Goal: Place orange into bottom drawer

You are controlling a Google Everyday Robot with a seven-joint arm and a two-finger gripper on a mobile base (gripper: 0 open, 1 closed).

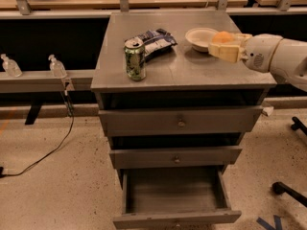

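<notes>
The orange (221, 37) is a small round orange fruit held between the pale fingers of my gripper (225, 46). The gripper reaches in from the right and sits above the cabinet top, just right of the white bowl (200, 37). It is shut on the orange. The bottom drawer (175, 197) is the lowest of three grey drawers, pulled out open, its deep tray empty. It lies well below and left of the gripper.
A green can (135, 58) stands on the grey cabinet top (192, 68) at front left. A dark snack bag (153, 41) lies behind it. The two upper drawers (180, 121) stick out slightly. A cable runs across the floor at left (48, 152).
</notes>
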